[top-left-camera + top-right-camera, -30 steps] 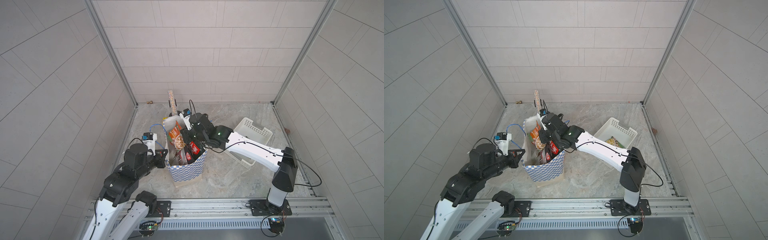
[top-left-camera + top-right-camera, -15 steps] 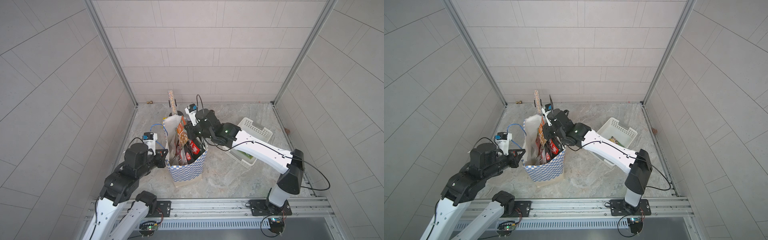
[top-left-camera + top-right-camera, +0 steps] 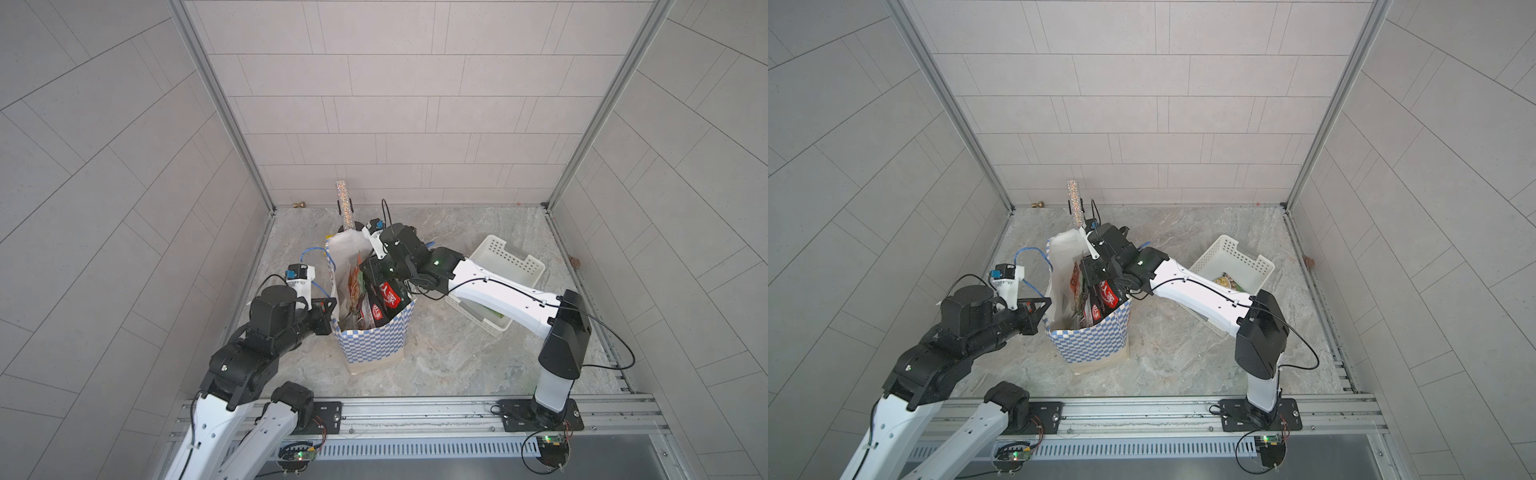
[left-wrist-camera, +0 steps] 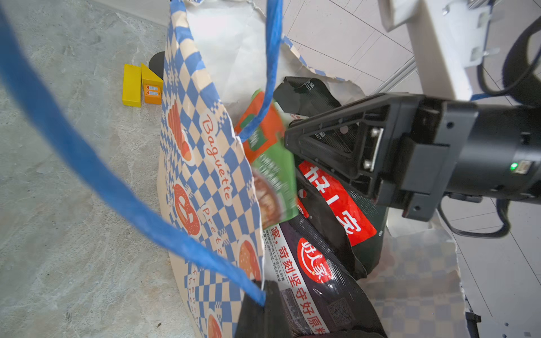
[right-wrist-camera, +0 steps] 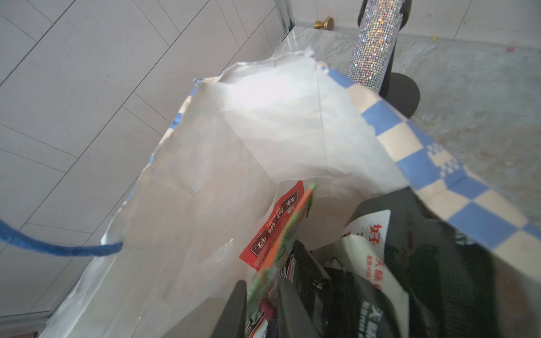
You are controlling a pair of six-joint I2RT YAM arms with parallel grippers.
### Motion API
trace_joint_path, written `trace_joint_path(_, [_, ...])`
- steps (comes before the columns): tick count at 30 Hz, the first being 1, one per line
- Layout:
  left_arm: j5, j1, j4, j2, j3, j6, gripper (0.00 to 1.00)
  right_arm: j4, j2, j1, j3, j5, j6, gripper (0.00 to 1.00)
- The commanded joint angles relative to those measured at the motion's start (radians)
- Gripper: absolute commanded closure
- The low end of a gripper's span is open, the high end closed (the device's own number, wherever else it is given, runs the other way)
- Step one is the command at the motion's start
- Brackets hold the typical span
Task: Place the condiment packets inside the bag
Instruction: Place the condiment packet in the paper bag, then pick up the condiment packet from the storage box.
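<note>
The checked paper bag stands upright in the middle of the tabletop, its mouth open and its inside plain white. Several packets stand on edge in it, mostly black ones, crowded toward the right arm's side. Near that arm sits a white perforated basket. In a top view, a cream and green packet lies in it.

Seen from the left wrist, the bag's side carries orange lettering that reads "Baguette", with "Pretz" further along, among little drawings of bread and pretzels. The black packets bear a red logo with white characters, 好人家.

The right hand hangs over the bag's mouth, pointing down into it. A green and orange packet sits between its two fingers, blurred, and reaches from the fingertips into the bag. The fingers stand a little apart on either side of it, and I cannot tell whether they pinch it.

The left hand is clenched on the bag's rim on the left arm's side, close to where a blue cord handle is fixed.
</note>
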Motion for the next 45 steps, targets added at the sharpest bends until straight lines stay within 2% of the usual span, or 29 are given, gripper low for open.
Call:
trace_joint_path(1, [0.017,-0.005,0.031,-0.005,0.012,0.006,1.0,-0.01,-0.094,-0.003,0.016,0.005,-0.044,0.7])
trace_joint_path(5, [0.022,-0.006,0.033,0.0,0.012,0.006,1.0,-0.021,-0.244,-0.017,-0.078,0.053,-0.128,0.51])
trace_joint_path(8, [0.019,-0.005,0.031,0.0,0.013,0.01,1.0,-0.036,-0.399,-0.073,-0.206,0.138,-0.142,0.45])
trace_joint_path(12, [0.021,-0.005,0.032,0.003,0.012,0.008,1.0,-0.066,-0.631,-0.285,-0.432,0.131,-0.106,0.38])
trace_joint_path(15, [0.029,-0.005,0.037,0.008,0.013,0.003,1.0,-0.112,-0.73,-0.517,-0.577,0.027,-0.105,0.25])
trace_joint_path(17, [0.033,-0.005,0.042,0.013,0.015,-0.001,1.0,-0.12,-0.734,-0.641,-0.652,-0.042,-0.121,0.19])
trace_joint_path(19, [0.038,-0.005,0.048,0.02,0.019,-0.007,1.0,-0.129,-0.692,-0.706,-0.707,-0.062,-0.148,0.15])
trace_joint_path(23, [0.043,-0.005,0.046,0.028,0.03,-0.007,1.0,-0.146,-0.563,-0.726,-0.736,0.006,-0.162,0.1])
trace_joint_path(28, [0.041,-0.005,0.043,0.031,0.033,-0.006,1.0,-0.175,-0.374,-0.709,-0.713,0.03,-0.158,0.04])
trace_joint_path(33, [0.037,-0.005,0.039,0.026,0.032,-0.006,1.0,-0.143,-0.219,-0.683,-0.713,0.038,-0.163,0.09])
trace_joint_path(37, [0.034,-0.005,0.036,0.028,0.034,-0.001,1.0,-0.131,-0.127,-0.67,-0.682,0.039,-0.17,0.18])
trace_joint_path(40, [0.03,-0.005,0.033,0.026,0.033,0.0,1.0,-0.136,-0.066,-0.658,-0.658,0.1,-0.165,0.25])
trace_joint_path(43, [0.024,-0.005,0.029,0.023,0.033,0.001,1.0,-0.129,-0.041,-0.659,-0.656,0.152,-0.157,0.38])
trace_joint_path(45, [0.024,-0.006,0.027,0.023,0.034,0.005,1.0,-0.121,-0.033,-0.659,-0.656,0.175,-0.159,0.54])
